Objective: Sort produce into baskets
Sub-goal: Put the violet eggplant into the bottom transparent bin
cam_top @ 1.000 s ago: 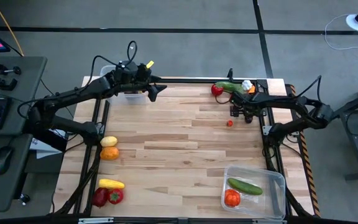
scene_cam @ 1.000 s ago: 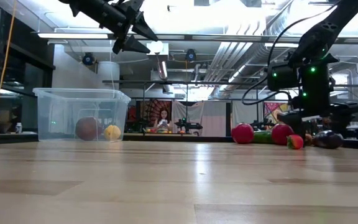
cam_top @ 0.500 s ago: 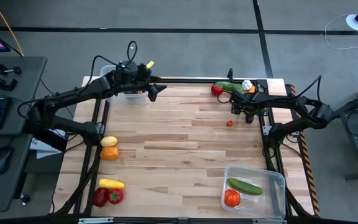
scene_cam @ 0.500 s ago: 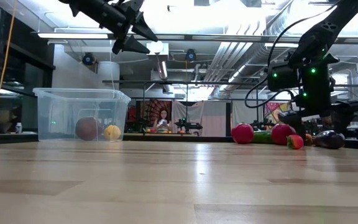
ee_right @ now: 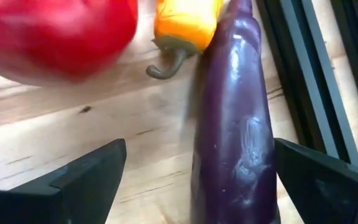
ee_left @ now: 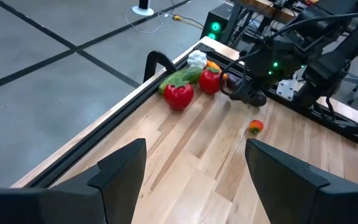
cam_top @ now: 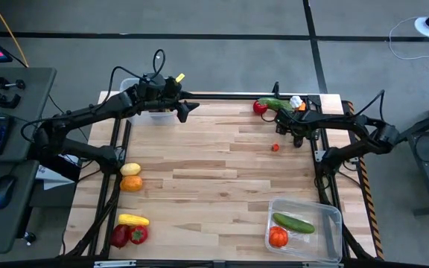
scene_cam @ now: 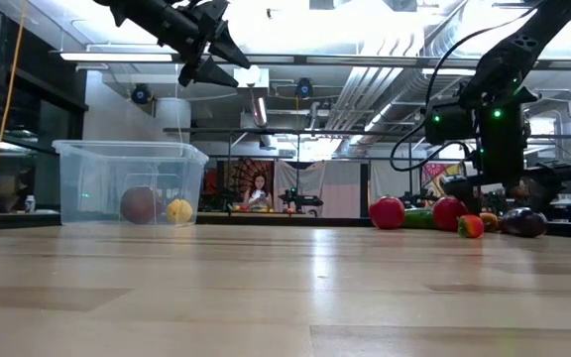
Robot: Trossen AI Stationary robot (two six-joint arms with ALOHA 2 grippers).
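Observation:
My right gripper (ee_right: 200, 149) hangs open at the table's far right, pointing steeply down over a purple eggplant (ee_right: 235, 124) that lies on the wood. The eggplant sits between the fingers, nearer one of them, and I see no touch. A red piece (ee_right: 55, 37) and an orange pepper (ee_right: 185, 22) lie just beyond it. A small red-orange piece (cam_top: 275, 147) lies apart on the wood. My left gripper (cam_top: 185, 110) is open, held high beside the far-left basket (cam_top: 149, 113), which holds a dark red fruit (scene_cam: 139, 205) and a lemon (scene_cam: 178, 210).
A red piece (cam_top: 260, 107), a cucumber (cam_top: 274, 104) and white garlic (cam_top: 295, 101) crowd the far right edge. The near-right basket (cam_top: 332, 216) holds a cucumber and an orange-red piece. A lemon (cam_top: 130, 169), an orange (cam_top: 131, 183) and red peppers (cam_top: 129, 235) lie along the left side.
My right gripper has rolled at the wrist above the eggplant, staying in the same place and still open. Nothing on the table has moved.

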